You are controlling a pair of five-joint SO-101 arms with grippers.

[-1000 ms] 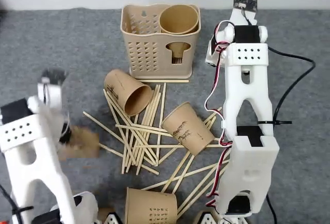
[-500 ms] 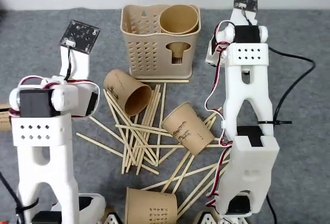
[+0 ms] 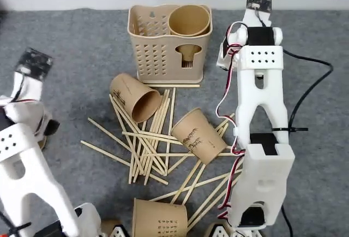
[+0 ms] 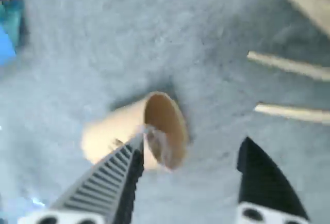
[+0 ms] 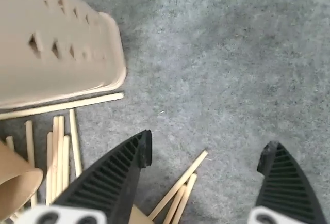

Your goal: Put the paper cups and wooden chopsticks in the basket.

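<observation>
The beige basket [image 3: 163, 46] stands at the back with one paper cup [image 3: 189, 20] upright inside. Three more cups [image 3: 135, 96] [image 3: 198, 136] [image 3: 160, 219] lie on their sides among scattered wooden chopsticks [image 3: 147, 138]. My left arm [image 3: 22, 149] is at the far left edge. Its gripper [image 4: 193, 152] is open just above a further cup [image 4: 139, 131] lying on the grey cloth, with one fingertip at the cup's rim. My right arm [image 3: 262, 84] stands right of the basket. Its gripper [image 5: 206, 157] is open over bare cloth beside the basket corner [image 5: 62, 43].
Grey cloth [image 3: 82, 46] covers the table. Loose chopsticks [image 5: 180, 185] lie under the right gripper, and one stick [image 5: 62, 108] rests along the basket's foot. More sticks [image 4: 294, 64] lie near the left gripper. A white wall runs along the far edge.
My left arm swung up toward the middle, then back out to the far left edge. The cup that lay left of the chopstick pile has gone from that spot. The right arm has not moved.
</observation>
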